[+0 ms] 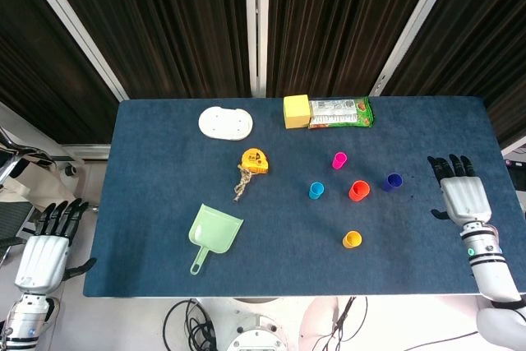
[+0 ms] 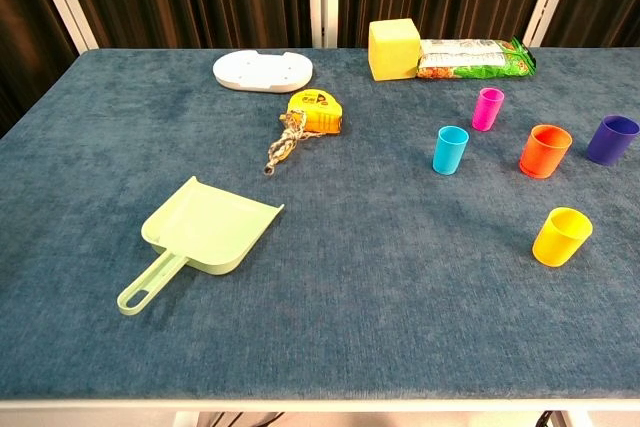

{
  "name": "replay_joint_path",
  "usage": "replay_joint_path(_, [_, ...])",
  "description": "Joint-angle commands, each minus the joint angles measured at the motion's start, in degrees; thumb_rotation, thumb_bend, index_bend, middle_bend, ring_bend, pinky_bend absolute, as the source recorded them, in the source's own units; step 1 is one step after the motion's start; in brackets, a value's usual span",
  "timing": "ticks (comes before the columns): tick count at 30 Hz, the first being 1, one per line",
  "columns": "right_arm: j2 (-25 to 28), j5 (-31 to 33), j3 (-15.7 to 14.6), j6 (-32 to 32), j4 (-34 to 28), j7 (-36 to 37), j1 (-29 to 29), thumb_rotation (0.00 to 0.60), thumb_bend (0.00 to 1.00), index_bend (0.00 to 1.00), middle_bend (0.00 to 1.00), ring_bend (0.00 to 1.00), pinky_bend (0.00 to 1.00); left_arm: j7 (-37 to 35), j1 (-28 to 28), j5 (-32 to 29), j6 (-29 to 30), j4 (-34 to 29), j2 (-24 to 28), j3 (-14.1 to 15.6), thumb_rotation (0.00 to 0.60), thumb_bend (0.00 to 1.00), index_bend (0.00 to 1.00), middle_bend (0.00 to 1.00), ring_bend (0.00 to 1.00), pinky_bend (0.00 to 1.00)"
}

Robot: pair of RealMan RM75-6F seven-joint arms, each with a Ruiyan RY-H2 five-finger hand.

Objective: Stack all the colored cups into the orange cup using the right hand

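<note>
Five cups stand upright and apart on the blue table (image 1: 164,170): the orange cup (image 1: 358,191) (image 2: 544,150), a purple cup (image 1: 392,181) (image 2: 611,139) to its right, a magenta cup (image 1: 339,159) (image 2: 487,108), a cyan cup (image 1: 316,190) (image 2: 450,149) and a yellow cup (image 1: 352,239) (image 2: 561,235) nearest the front. My right hand (image 1: 460,195) hovers over the table's right side, empty with fingers spread, a short way right of the purple cup. My left hand (image 1: 45,248) hangs off the table's left edge, fingers apart, holding nothing. Neither hand appears in the chest view.
A green dustpan (image 1: 214,234) lies front left. An orange tape measure (image 1: 255,159) with a cord sits mid-table. At the back are a white dish (image 1: 225,123), a yellow block (image 1: 296,110) and a green snack packet (image 1: 340,112).
</note>
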Motion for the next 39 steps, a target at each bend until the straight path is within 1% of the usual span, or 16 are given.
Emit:
replay_joint_path(1, [-4.16,0.33,-0.08,-0.50,4.26,-3.08,2.22,0.600,0.05,0.05,0.17,0.00,0.00,-0.34,0.00,0.50,0.41,0.11,0.00,-0.02,0.600,0.03,0.04,0.04,0.00,0.00])
replay_joint_path(6, [-8.13,2.60,-0.02,-2.64,8.15,-5.75,4.33,0.600,0.07,0.08,0.19,0.00,0.00,-0.52,-0.19,1.01,0.27,-0.04,0.21,0.08,0.600,0.04,0.04,0.04,0.00,0.00])
replay_joint_path(11, [-11.58,2.86,0.31,-2.36,11.55,-5.89,5.66,0.600,0.08,0.13,0.24,0.00,0.00,-0.99,-0.12,1.36,0.47,-0.06,0.54,0.22,0.600,0.03,0.05,0.04,0.00,0.00])
replay_joint_path(16, [-14.03,3.91,0.20,-3.77,14.41,-6.43,6.80,0.600,0.11,0.16,0.26,0.00,0.00,-1.23,-0.10,1.08,0.29,0.08,0.56,0.20,0.600,0.03,0.05,0.04,0.00,0.00])
replay_joint_path(20, [-15.35,4.59,0.24,-4.85,16.26,-5.91,7.45,0.600,0.13,0.18,0.28,0.00,0.00,-1.37,-0.19,0.79,0.10,0.27,0.53,0.05,0.600,0.04,0.05,0.04,0.00,0.00])
replay_joint_path(31, [-17.44,3.06,-0.27,-5.34,19.17,-3.19,8.62,0.600,0.16,0.27,0.32,0.00,0.00,-1.45,-0.16,0.21,-0.15,0.76,0.38,-0.10,0.600,0.03,0.05,0.04,0.00,0.00])
replay_joint_path(35, [-18.12,2.55,-0.21,-5.17,19.81,-1.99,8.91,0.600,0.17,0.29,0.34,0.03,0.00,-1.51,-0.09,0.15,-0.08,0.90,0.33,-0.10,0.600,0.03,0.05,0.04,0.00,0.00])
replay_joint_path(39, [-18.71,2.27,-0.22,-4.69,20.38,-1.86,9.07,0.600,0.21,0.32,0.37,0.04,0.00,-1.63,0.02,0.11,0.06,1.05,0.29,-0.09,0.600,0.03,0.05,0.04,0.00,0.00])
